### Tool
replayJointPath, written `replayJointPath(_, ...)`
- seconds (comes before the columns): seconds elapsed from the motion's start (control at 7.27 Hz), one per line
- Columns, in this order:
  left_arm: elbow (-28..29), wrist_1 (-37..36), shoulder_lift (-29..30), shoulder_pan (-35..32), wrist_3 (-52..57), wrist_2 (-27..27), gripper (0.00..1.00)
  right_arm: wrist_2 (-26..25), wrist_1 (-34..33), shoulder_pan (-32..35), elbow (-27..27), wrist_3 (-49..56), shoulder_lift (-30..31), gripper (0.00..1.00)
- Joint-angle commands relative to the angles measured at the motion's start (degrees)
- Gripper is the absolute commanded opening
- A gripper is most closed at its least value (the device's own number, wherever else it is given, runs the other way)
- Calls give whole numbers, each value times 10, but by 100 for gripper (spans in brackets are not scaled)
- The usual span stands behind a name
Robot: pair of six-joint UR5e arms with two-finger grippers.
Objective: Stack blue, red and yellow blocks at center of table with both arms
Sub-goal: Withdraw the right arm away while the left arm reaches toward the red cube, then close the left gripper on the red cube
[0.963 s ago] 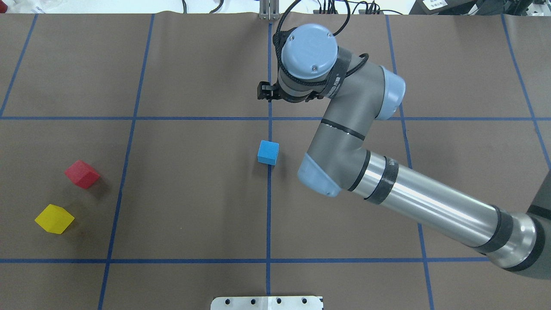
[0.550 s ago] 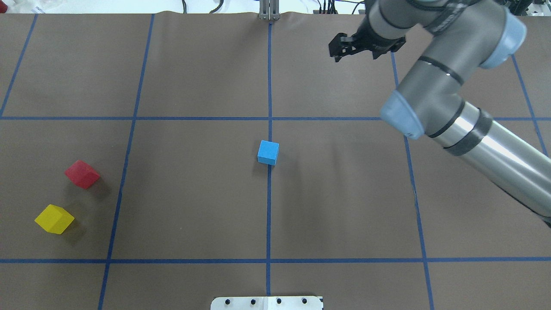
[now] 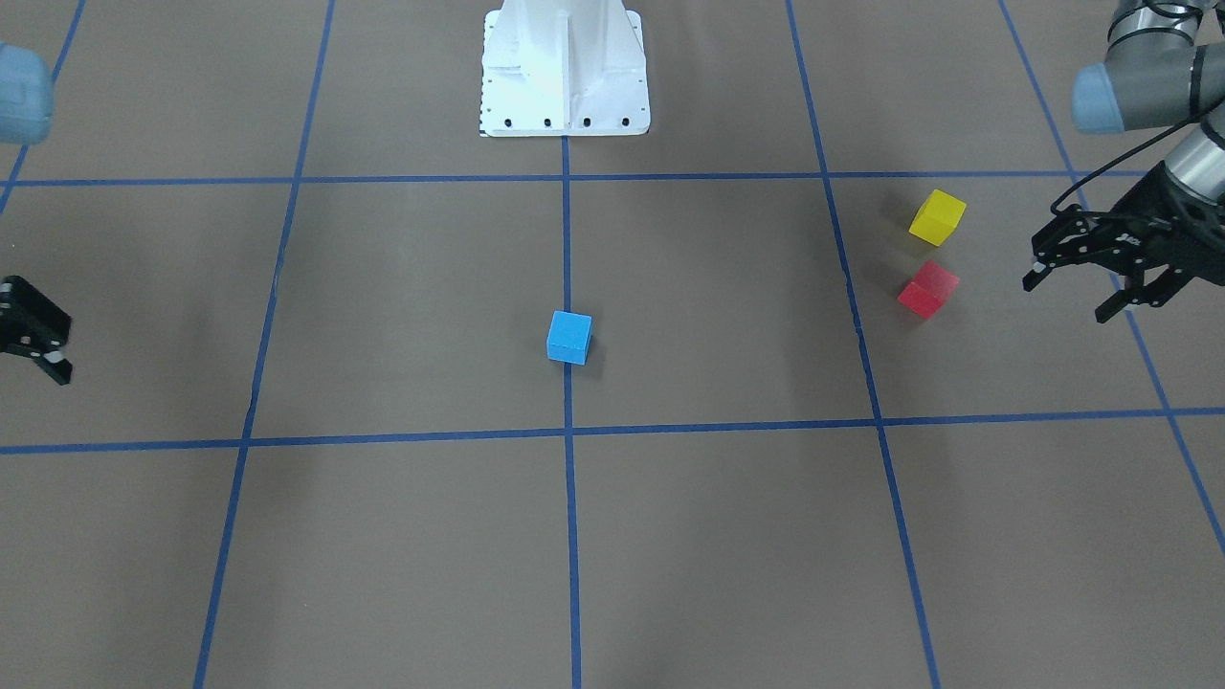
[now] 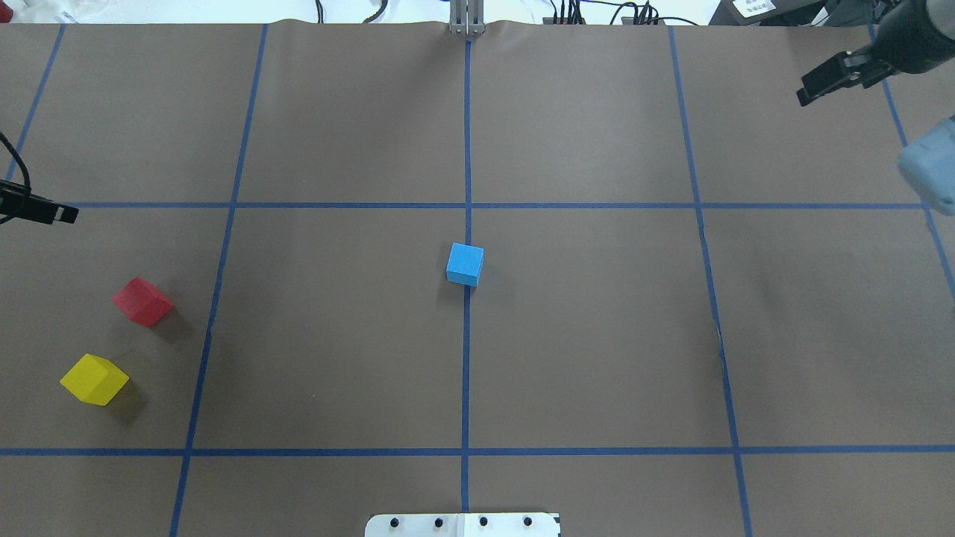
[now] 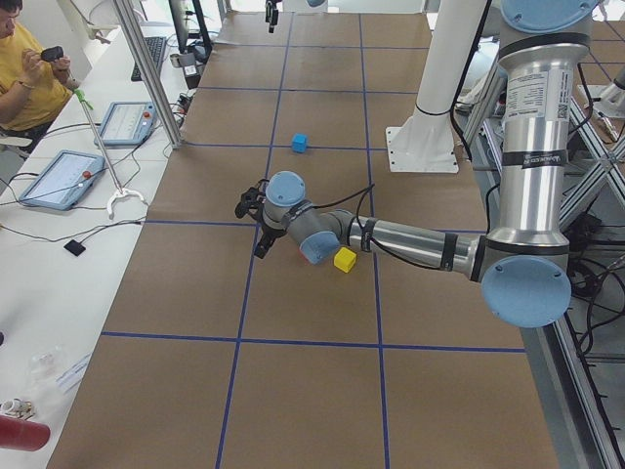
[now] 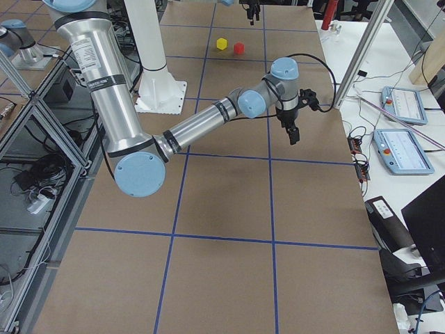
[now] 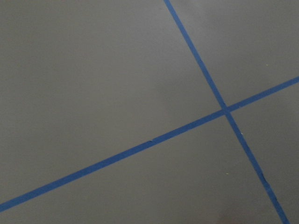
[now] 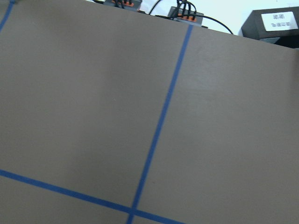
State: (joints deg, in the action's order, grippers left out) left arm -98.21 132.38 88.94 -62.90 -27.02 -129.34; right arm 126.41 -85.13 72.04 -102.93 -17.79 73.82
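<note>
Readable text: none.
White label [image 8: 278, 19] on black box [image 8: 275, 32]: two short printed lines, too blurred to read.
Left arm sticker [image 5: 532, 98]: print too small to read.
Right arm sticker [image 6: 90, 57]: print too small to read.

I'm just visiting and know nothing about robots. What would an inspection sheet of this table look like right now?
Surface: brown paper table, blue tape grid, flat.
Job's things: blue block on the centre line; red block and yellow block apart on the robot's left; nothing stacked.
Clutter: nothing seen.
Grippers: left gripper open, empty, near the red block, not touching; right gripper by the far right corner, open, empty.
Cables: black cables at the far edge.
Surroundings: person in yellow, tablets on a side bench.
</note>
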Motion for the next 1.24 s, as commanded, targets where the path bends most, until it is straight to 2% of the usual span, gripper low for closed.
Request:
replayJointPath(0.0,1,21,4,98,-24,52,100,39,2,87,-3,130,81,100)
replayJointPath(0.28,3,21,3,141,-21,93,100,44,3,104,-6,143,95,100)
replayJointPath(1.1,12,20,-17,179,-16,96,98,42,2,104,-1,141,91,100)
